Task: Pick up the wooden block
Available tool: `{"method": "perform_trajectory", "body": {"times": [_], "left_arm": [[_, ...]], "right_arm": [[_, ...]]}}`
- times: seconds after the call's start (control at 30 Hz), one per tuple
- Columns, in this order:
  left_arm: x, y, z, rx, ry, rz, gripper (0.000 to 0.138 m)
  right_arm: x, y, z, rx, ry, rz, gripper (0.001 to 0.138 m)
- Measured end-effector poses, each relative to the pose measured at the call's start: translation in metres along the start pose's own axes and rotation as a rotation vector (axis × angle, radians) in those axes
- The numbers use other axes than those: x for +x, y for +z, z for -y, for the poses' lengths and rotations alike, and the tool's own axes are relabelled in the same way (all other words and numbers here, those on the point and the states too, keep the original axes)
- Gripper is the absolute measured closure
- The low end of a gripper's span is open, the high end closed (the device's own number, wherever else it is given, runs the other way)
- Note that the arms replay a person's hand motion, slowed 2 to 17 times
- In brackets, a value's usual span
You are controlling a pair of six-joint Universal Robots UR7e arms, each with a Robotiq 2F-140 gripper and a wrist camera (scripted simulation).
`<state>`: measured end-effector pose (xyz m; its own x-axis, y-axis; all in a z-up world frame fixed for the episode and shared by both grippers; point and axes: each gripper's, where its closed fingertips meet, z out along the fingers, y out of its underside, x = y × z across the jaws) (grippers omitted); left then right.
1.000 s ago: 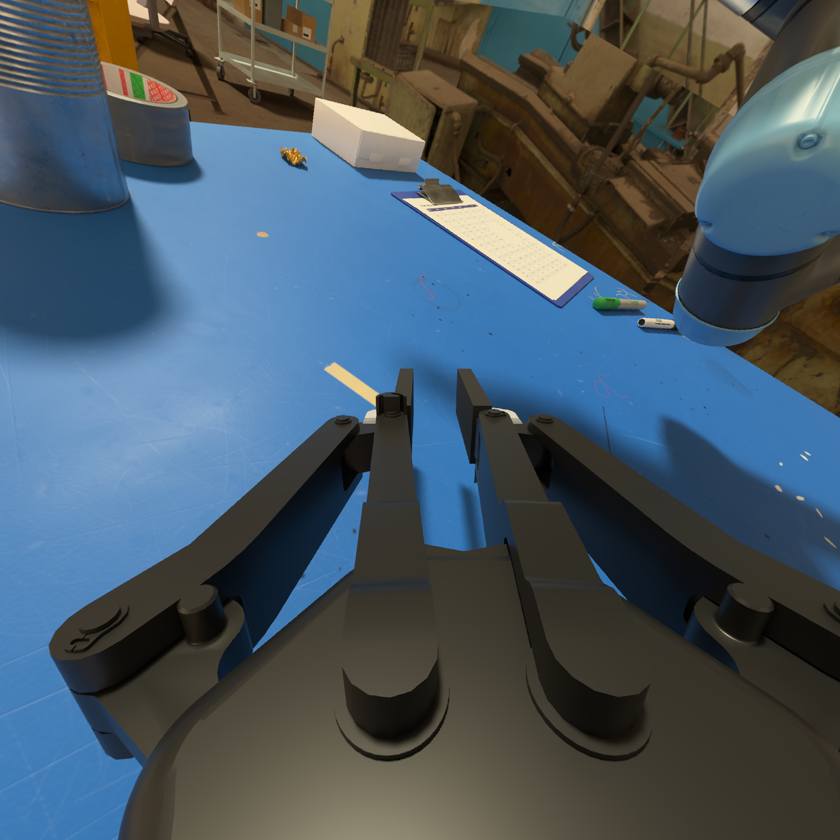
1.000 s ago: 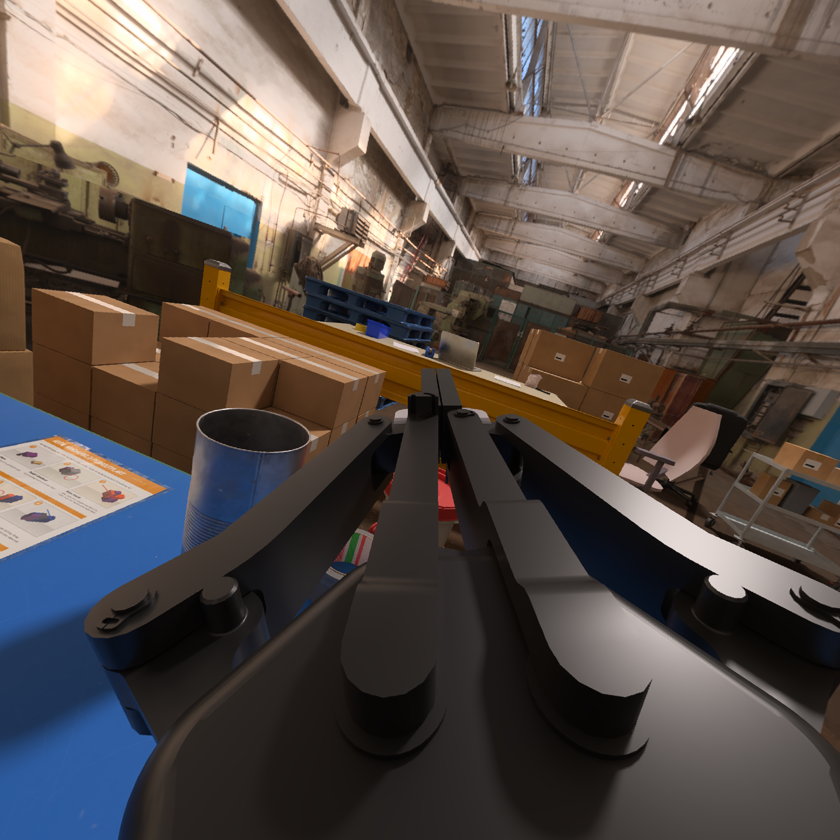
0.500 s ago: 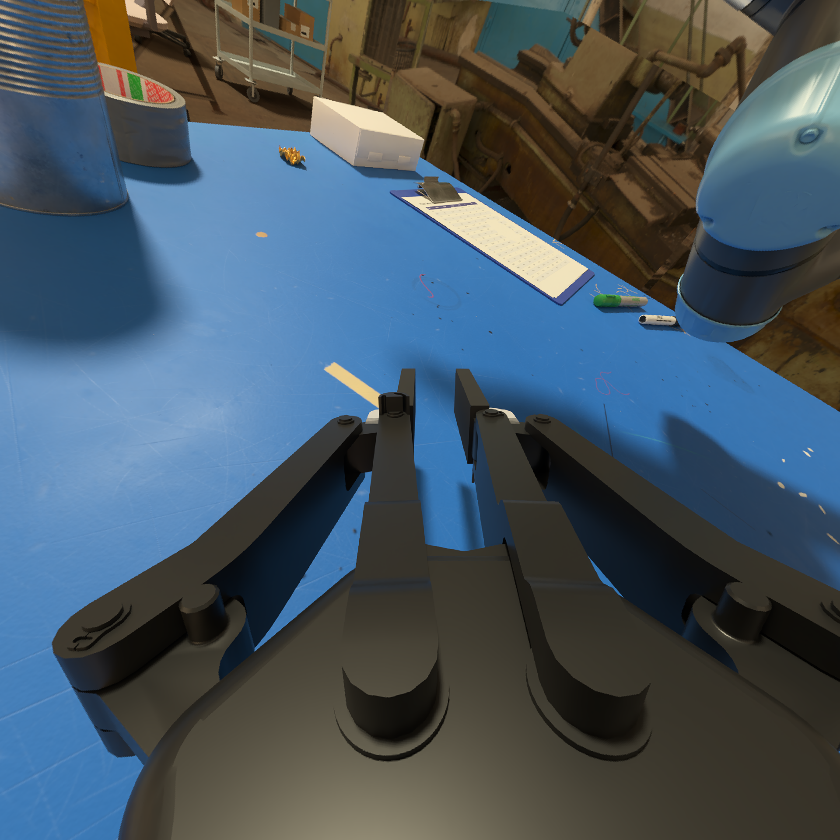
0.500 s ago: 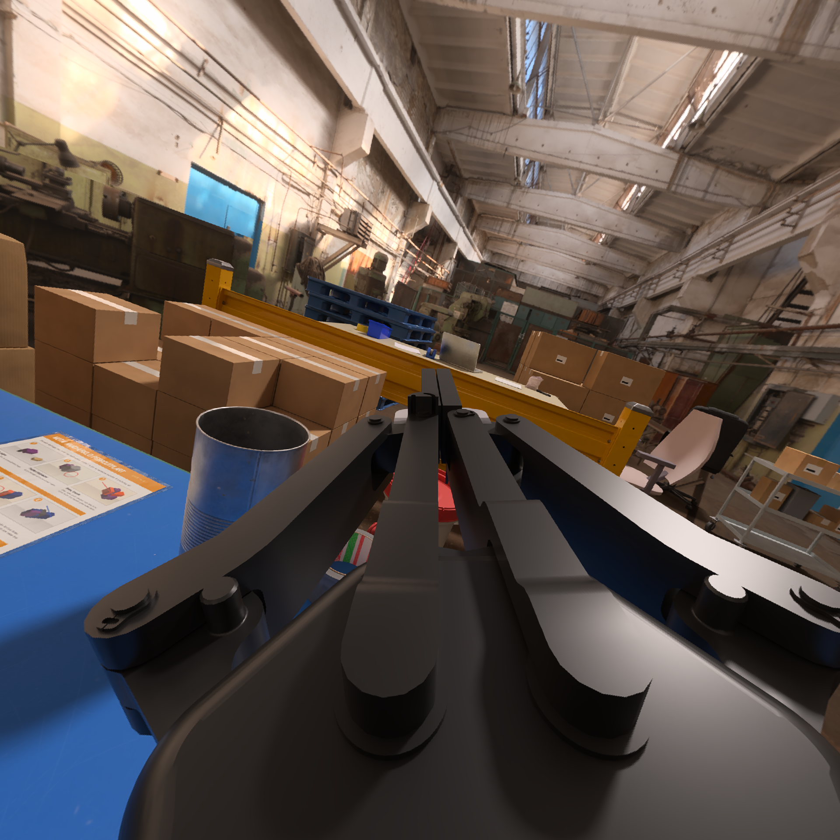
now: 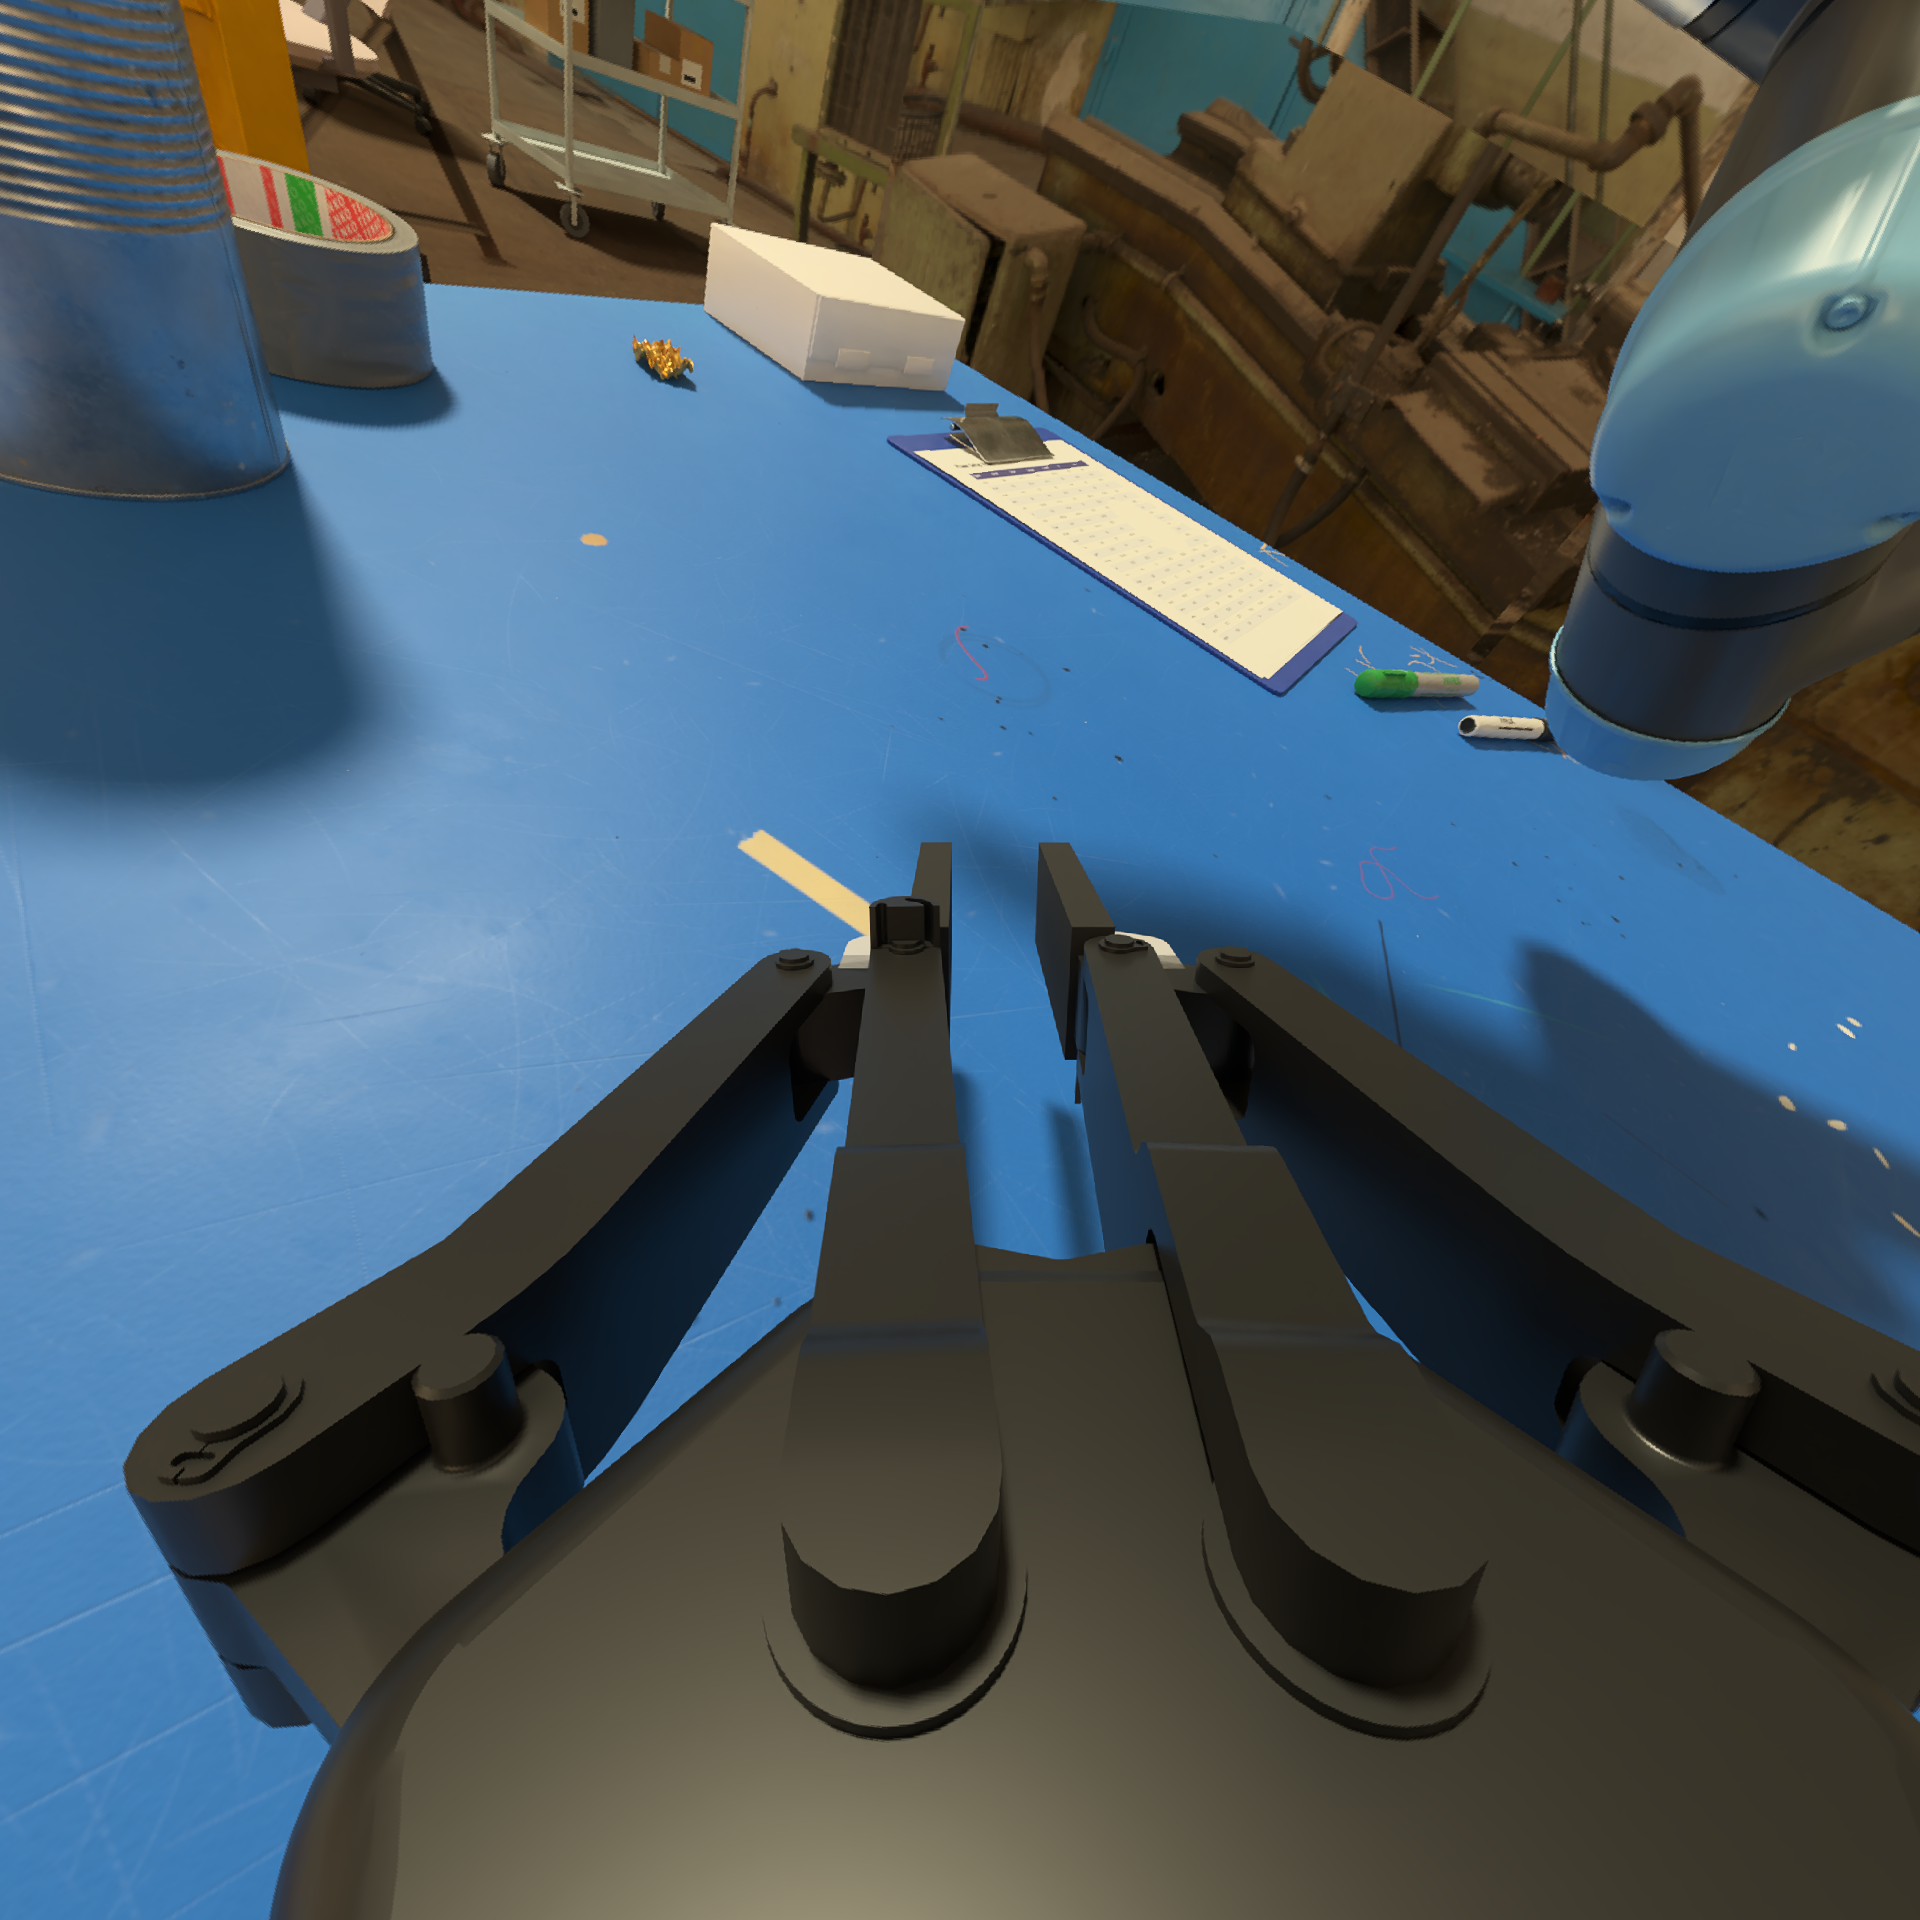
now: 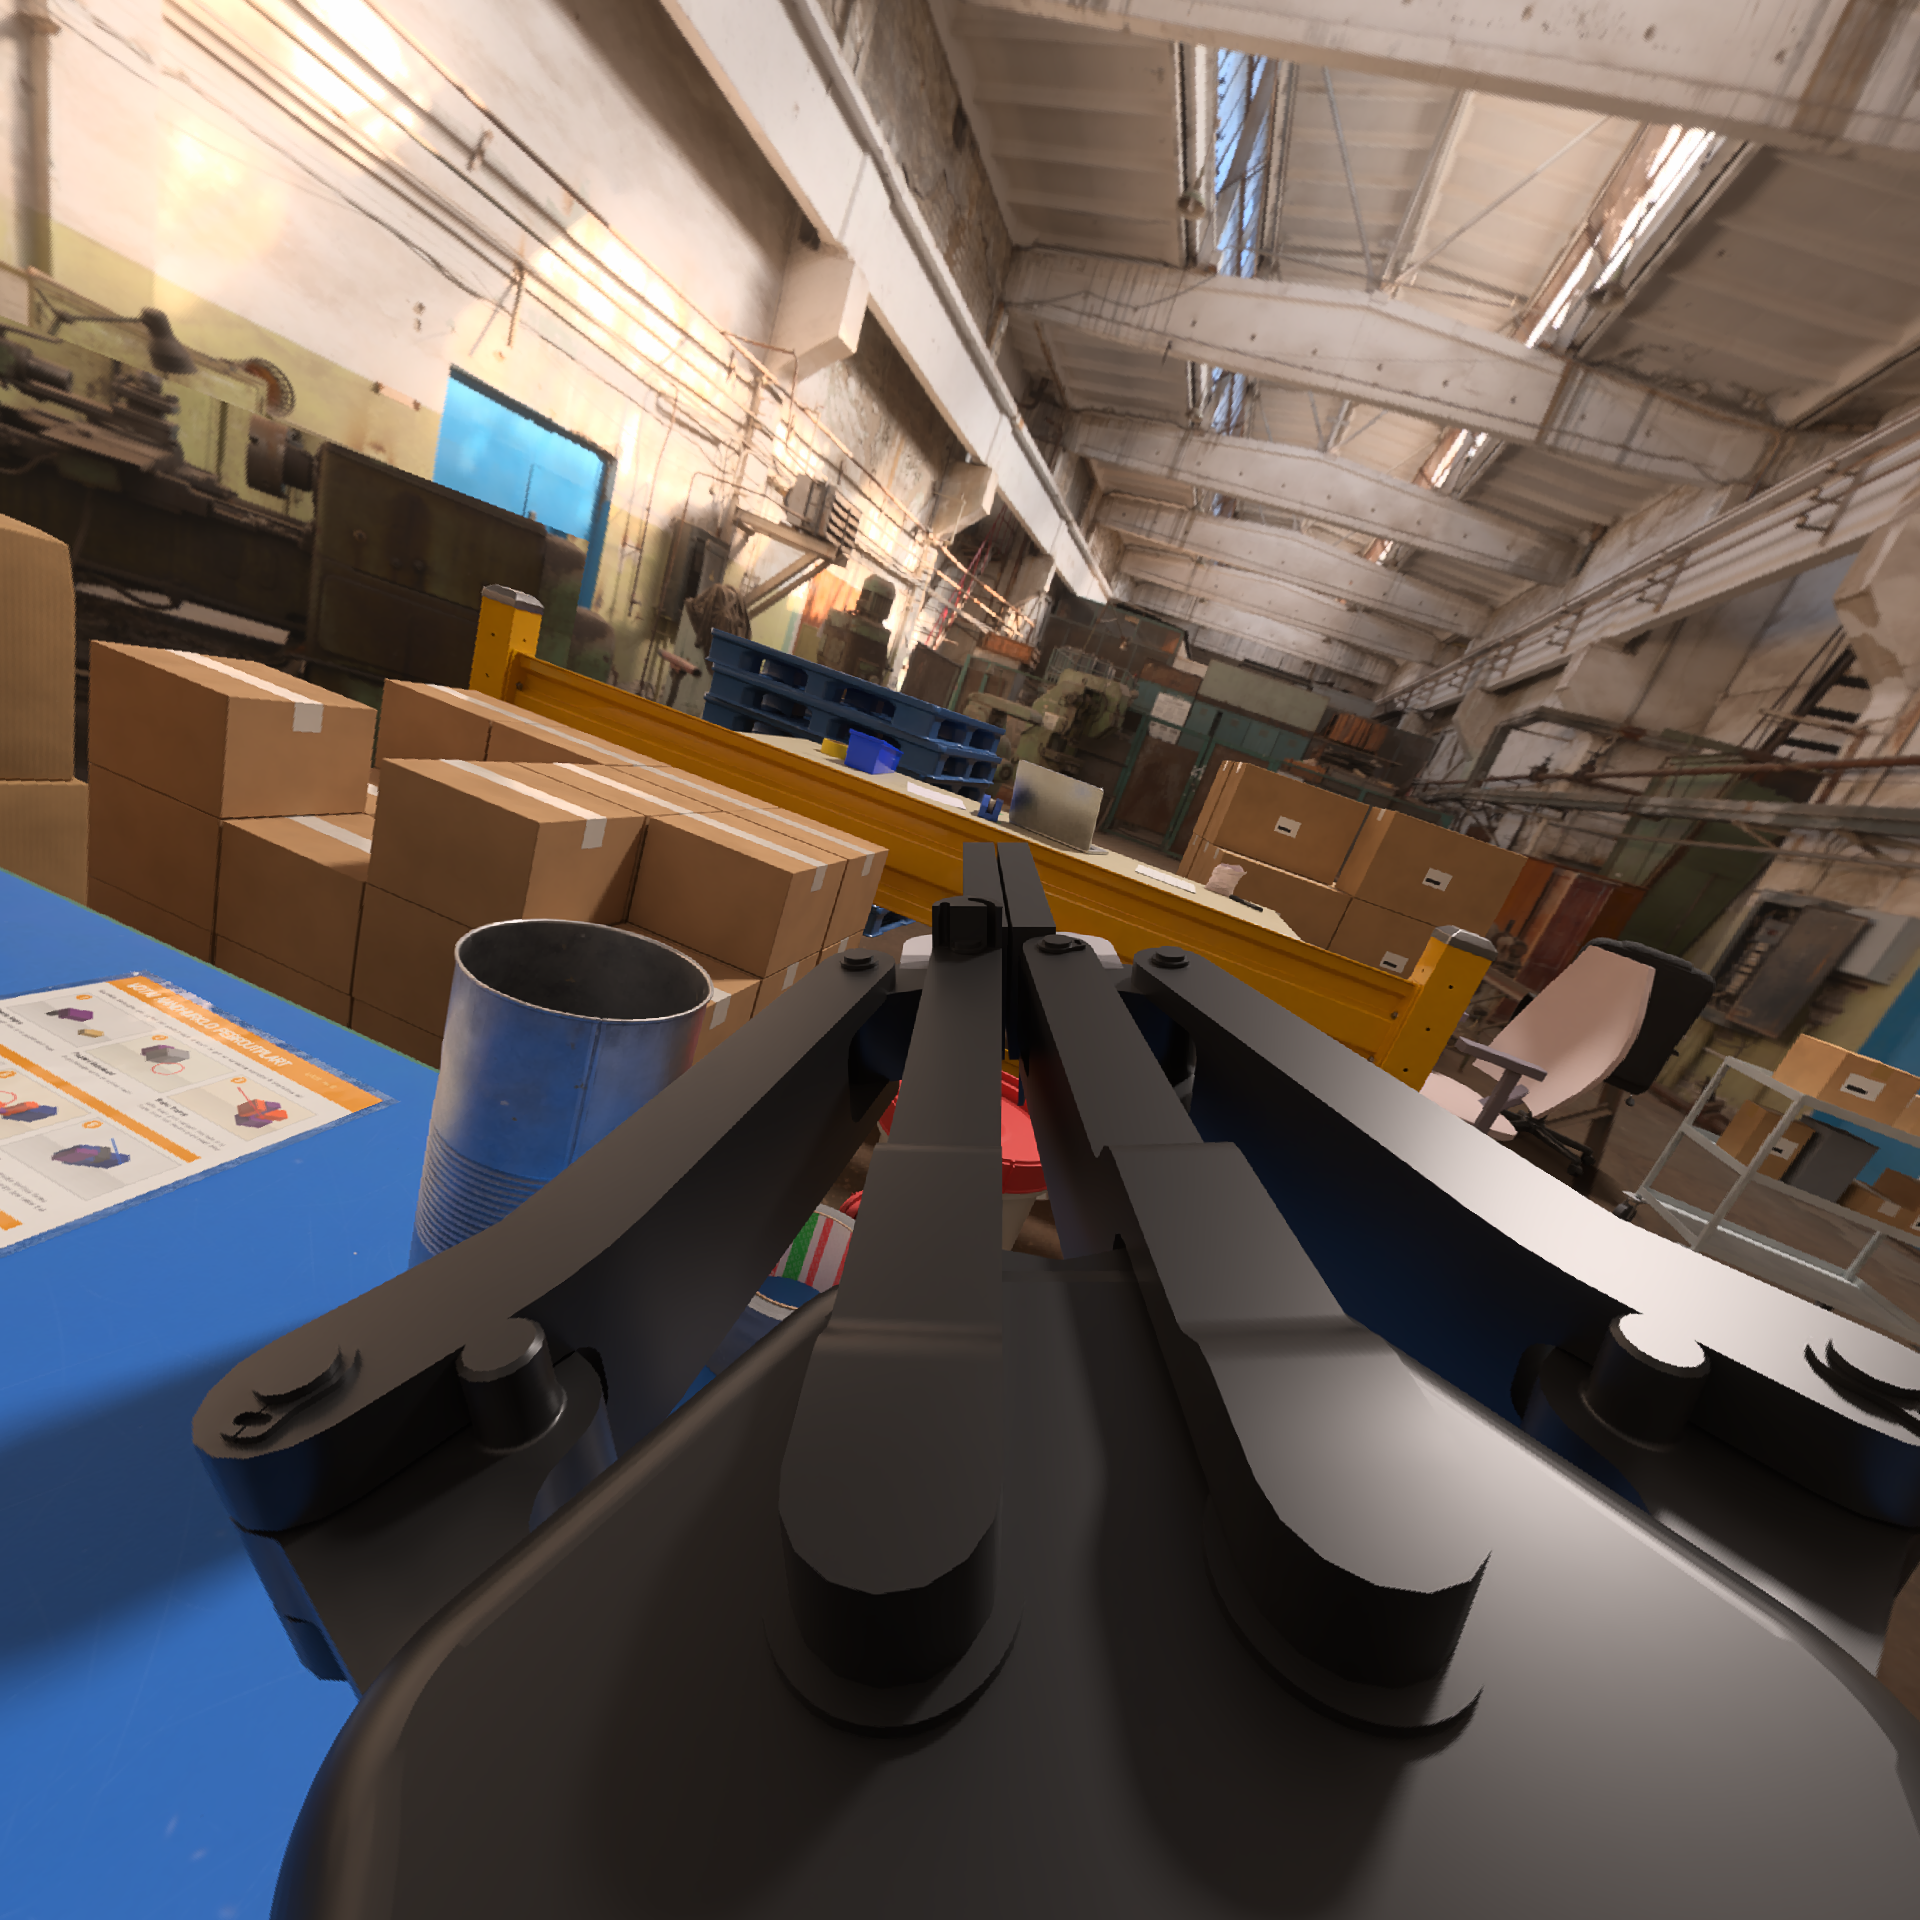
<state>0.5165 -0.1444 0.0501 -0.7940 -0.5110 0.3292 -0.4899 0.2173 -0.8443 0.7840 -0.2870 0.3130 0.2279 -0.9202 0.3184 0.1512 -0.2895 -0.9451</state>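
No wooden block shows clearly in either view. A thin tan strip (image 5: 800, 878) lies flat on the blue table (image 5: 520, 935), partly hidden behind my left finger. My left gripper (image 5: 994, 883) hangs low over the table with a narrow gap between its fingertips. Only blue table shows in that gap, so it holds nothing. My right gripper (image 6: 997, 883) is shut with its fingers pressed together and empty. It points up and away over the table's edge into the hall.
A metal cylinder (image 5: 104, 260) and a tape roll (image 5: 332, 301) stand at far left. A gold wrapper (image 5: 663, 356), white box (image 5: 831, 312), clipboard (image 5: 1132, 551) and two markers (image 5: 1413, 683) lie along the far edge. The other arm (image 5: 1756, 468) is at right. A poster (image 6: 156, 1091) lies in the right wrist view.
Both views have shifted only slightly. The left gripper's finger gap has narrowed a touch. Nothing was picked up or let go.
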Motion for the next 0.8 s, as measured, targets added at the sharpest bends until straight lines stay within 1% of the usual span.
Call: {"method": "perform_trajectory", "body": {"times": [0.8], "left_arm": [[0.0003, -0.0003, 0.0008, 0.006, 0.003, -0.002, 0.116]], "right_arm": [[-0.0018, -0.0001, 0.0033, 0.012, -0.022, 0.015, 0.138]]}}
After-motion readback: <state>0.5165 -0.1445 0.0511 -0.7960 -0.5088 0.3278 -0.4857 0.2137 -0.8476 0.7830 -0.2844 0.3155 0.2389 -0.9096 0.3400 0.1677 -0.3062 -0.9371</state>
